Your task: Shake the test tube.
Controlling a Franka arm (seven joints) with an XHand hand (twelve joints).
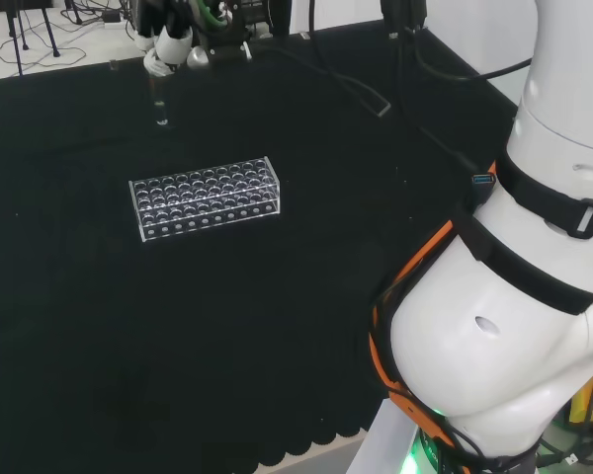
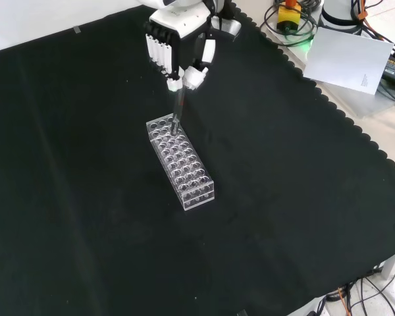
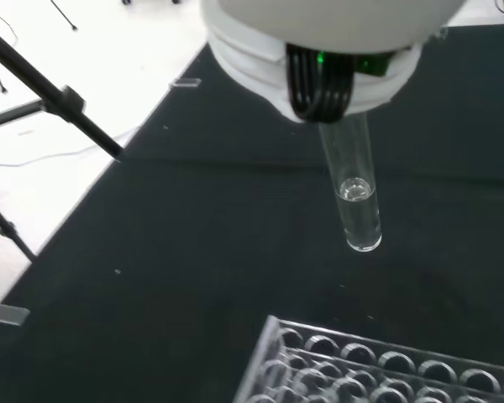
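Note:
A clear glass test tube (image 3: 355, 195) with a little clear liquid at its bottom hangs upright from the hand (image 2: 179, 49), whose fingers and thumb pinch its top. In the front view the test tube (image 2: 177, 113) reaches down over the far end of the clear plastic rack (image 2: 181, 162). In the head view the hand (image 1: 168, 47) holds the test tube (image 1: 159, 103) in the air, well beyond the rack (image 1: 206, 197). The rack's holes look empty. The wrist view has the rack (image 3: 378, 369) below the tube's tip, with a gap between them.
Black cloth (image 2: 283, 197) covers the bench, with a scalloped edge at the front view's right. Cables and a white sheet (image 2: 349, 60) lie beyond that edge. The arm's white links (image 1: 514, 296) stand at the head view's right.

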